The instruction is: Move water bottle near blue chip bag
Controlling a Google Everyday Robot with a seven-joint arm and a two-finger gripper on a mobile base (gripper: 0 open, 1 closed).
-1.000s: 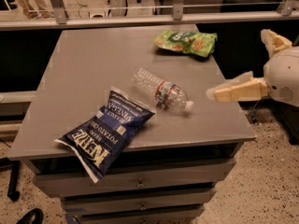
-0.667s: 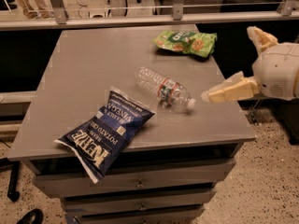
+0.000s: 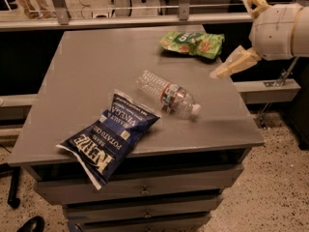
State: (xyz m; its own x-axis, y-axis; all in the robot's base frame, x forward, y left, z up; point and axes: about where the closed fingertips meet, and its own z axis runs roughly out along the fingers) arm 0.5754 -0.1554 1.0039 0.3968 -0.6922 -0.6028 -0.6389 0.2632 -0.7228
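The water bottle (image 3: 167, 94) lies on its side in the middle of the grey table (image 3: 91, 62), with its white cap pointing front right. The blue chip bag (image 3: 108, 134) lies flat just left of it, overhanging the table's front edge. The bag's upper corner is very close to the bottle. My gripper (image 3: 228, 33) is in the air at the table's right edge, above and to the right of the bottle. It is open and empty, with one cream finger (image 3: 234, 64) pointing down-left and the other finger (image 3: 251, 0) up high.
A green snack bag (image 3: 193, 43) lies at the back right of the table. Drawers (image 3: 140, 192) sit under the tabletop. A rail (image 3: 125, 18) runs behind the table. A speckled floor (image 3: 280, 187) shows to the right.
My gripper has risen and moved away from the bottle's cap end toward the back and slightly left. The bottle and both bags have not moved.
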